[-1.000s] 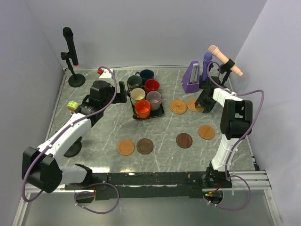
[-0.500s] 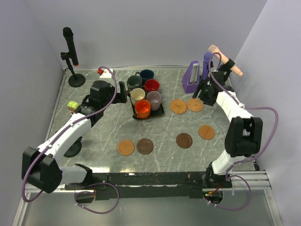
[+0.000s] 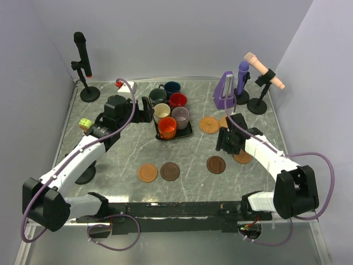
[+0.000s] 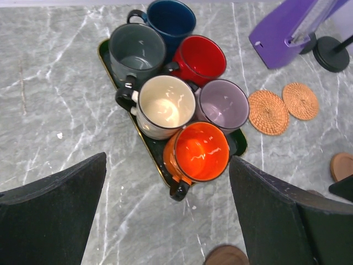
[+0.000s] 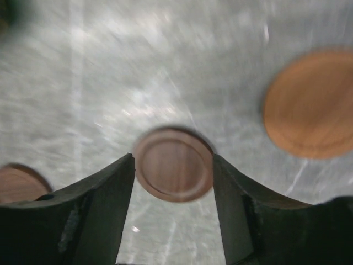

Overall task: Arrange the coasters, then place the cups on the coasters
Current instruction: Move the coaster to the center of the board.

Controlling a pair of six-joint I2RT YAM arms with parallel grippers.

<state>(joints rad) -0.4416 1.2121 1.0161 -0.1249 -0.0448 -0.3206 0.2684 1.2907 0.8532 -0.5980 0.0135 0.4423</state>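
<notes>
Six cups stand packed on a black tray [image 3: 188, 131] [image 4: 105, 52]: orange cup [image 3: 167, 127] [image 4: 199, 150], cream [image 4: 164, 105], mauve-grey [image 4: 223, 105], red [image 4: 199, 58], dark grey-green [image 4: 137, 52], navy [image 4: 171, 16]. My left gripper [image 3: 144, 107] [image 4: 168, 165] hovers open just left of the tray, holding nothing. Two woven coasters [image 3: 209, 124] [image 4: 268, 112] lie right of the tray. A tan coaster [image 3: 148, 173] and a dark brown one [image 3: 170, 171] lie in front. My right gripper [image 3: 223, 141] [image 5: 173, 160] is open above another dark brown coaster [image 3: 215, 164] [image 5: 174, 171]. A tan coaster [image 3: 242, 157] [image 5: 309, 105] is half hidden by that arm.
A purple metronome [image 3: 225, 91] and two microphones on stands [image 3: 259, 83] stand at the back right. A black microphone stand [image 3: 83, 66] is at the back left, with a green roll [image 3: 84, 123] by the left edge. Walls close in on three sides.
The right arm has swung from the back right, beside the woven coasters, forward and left to hover over the dark brown coaster. The left arm has barely shifted.
</notes>
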